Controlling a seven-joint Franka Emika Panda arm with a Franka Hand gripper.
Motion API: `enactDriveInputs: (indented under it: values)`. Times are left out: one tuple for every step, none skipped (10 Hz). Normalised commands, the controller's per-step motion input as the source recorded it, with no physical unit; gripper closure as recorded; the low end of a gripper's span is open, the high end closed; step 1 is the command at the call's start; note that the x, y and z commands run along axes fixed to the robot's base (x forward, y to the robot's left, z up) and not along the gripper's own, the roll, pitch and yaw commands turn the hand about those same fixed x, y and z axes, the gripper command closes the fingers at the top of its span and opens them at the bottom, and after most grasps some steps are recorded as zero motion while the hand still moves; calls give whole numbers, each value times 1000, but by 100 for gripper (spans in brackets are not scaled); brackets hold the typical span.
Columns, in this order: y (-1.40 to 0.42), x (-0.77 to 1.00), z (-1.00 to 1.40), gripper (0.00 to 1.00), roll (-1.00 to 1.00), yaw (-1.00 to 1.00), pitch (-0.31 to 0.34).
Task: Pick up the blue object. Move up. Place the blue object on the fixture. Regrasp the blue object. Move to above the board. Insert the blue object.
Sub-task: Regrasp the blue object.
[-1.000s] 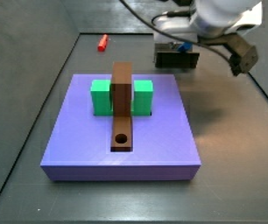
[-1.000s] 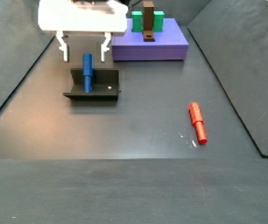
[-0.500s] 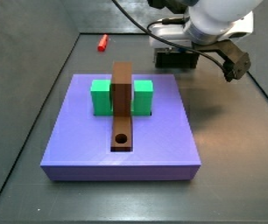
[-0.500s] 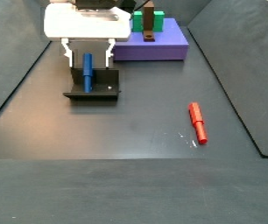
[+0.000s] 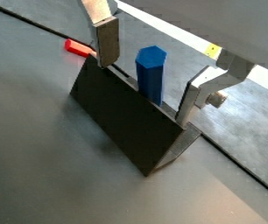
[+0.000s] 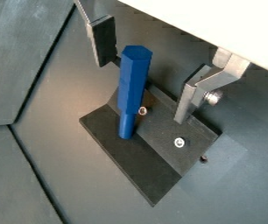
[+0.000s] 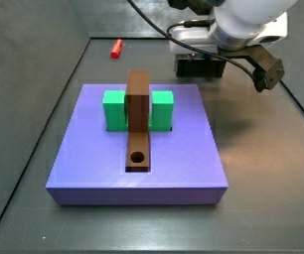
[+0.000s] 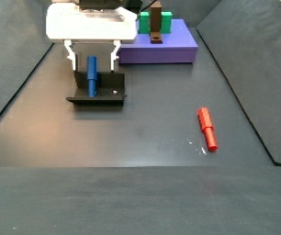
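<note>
Gripper: the gripper [image 8: 90, 61] hangs over the fixture [image 8: 96, 93], its two silver fingers [image 6: 102, 39] spread apart with the peg standing free between them; released, gripping nothing; in a side view it sits at the far right of the floor [image 7: 228, 50], beyond the board's far right corner

Blue object: the blue object [image 6: 131, 91] stands upright on the fixture [image 6: 148, 149], leaning against its raised back wall; both wrist views show clear gaps between it [image 5: 151, 73] and each finger; in a side view it is [image 8: 92, 75] framed by the fingers

Fixture: dark L-shaped bracket on a base plate [image 5: 134, 118]; on the floor just near of the board's left corner in a side view; only partly seen behind the gripper [image 7: 202, 66]

Board: the board [image 7: 141, 159] is a purple slab carrying two green blocks [image 7: 115, 109] and a long brown bar [image 7: 140, 120] with a round hole at its near end

Red peg: a red peg [image 8: 207, 128] lies flat on the floor, well apart from the fixture; also visible at the far side [image 7: 116, 47]
</note>
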Motion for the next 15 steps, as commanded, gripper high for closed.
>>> enactDriveInputs:
  values:
    - [51,0,0,0,-26,0,0]
    - [0,0,0,0,0,0,0]
    - [0,0,0,100,0,0,0]
    - [0,0,0,100,0,0,0]
    - [0,0,0,100,0,0,0]
    - [0,0,0,100,0,0,0]
    - [0,0,0,100,0,0,0]
    - [0,0,0,100,0,0,0]
    - [0,0,0,100,0,0,0]
    - [0,0,0,100,0,0,0]
    - [0,0,0,100,0,0,0]
    - [0,0,0,100,0,0,0]
    - [0,0,0,100,0,0,0]
    - [0,0,0,100,0,0,0]
    - [0,0,0,100,0,0,0]
